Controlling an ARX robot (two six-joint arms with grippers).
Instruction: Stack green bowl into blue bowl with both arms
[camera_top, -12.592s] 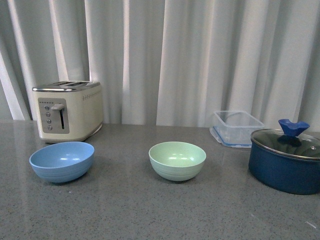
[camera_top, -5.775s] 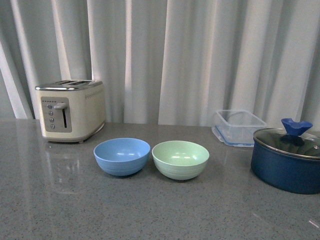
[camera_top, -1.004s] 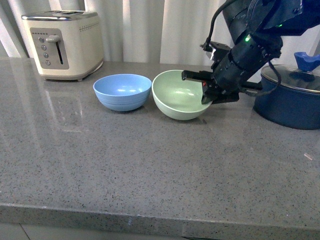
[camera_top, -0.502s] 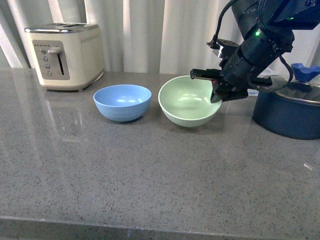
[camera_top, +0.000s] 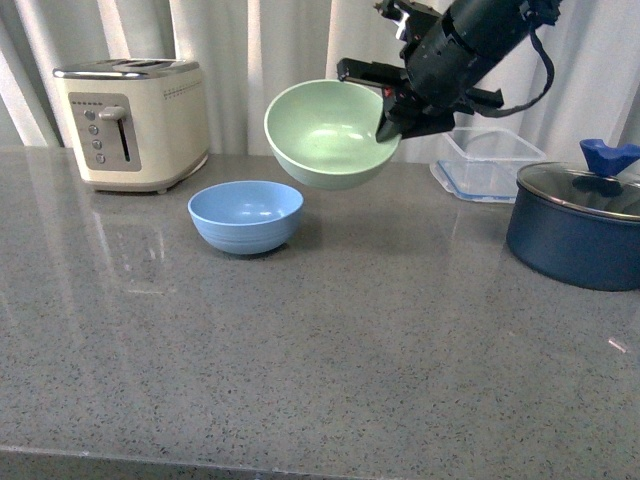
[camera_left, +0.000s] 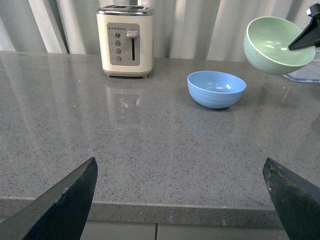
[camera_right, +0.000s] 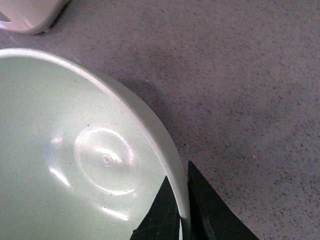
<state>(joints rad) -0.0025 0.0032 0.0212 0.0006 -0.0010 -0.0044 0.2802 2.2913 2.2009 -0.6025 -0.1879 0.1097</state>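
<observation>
The pale green bowl (camera_top: 325, 135) hangs in the air, tilted toward me, above and just right of the blue bowl (camera_top: 246, 215), which rests on the grey counter. My right gripper (camera_top: 385, 120) is shut on the green bowl's right rim; in the right wrist view its fingers (camera_right: 200, 210) pinch the wall of the green bowl (camera_right: 75, 165). My left gripper (camera_left: 180, 187) is open, low over the counter's near edge, far from the blue bowl (camera_left: 216, 89) and the green bowl (camera_left: 275, 44). Nothing lies between its fingers.
A cream toaster (camera_top: 130, 122) stands at the back left. A clear plastic container (camera_top: 490, 160) and a dark navy pot with glass lid (camera_top: 578, 225) sit at the right. White curtains hang behind the counter.
The right gripper has lifted the green bowl off the counter and carried it up and left, toward the blue bowl. The blue bowl has moved right, from in front of the toaster to nearer the middle of the counter.
</observation>
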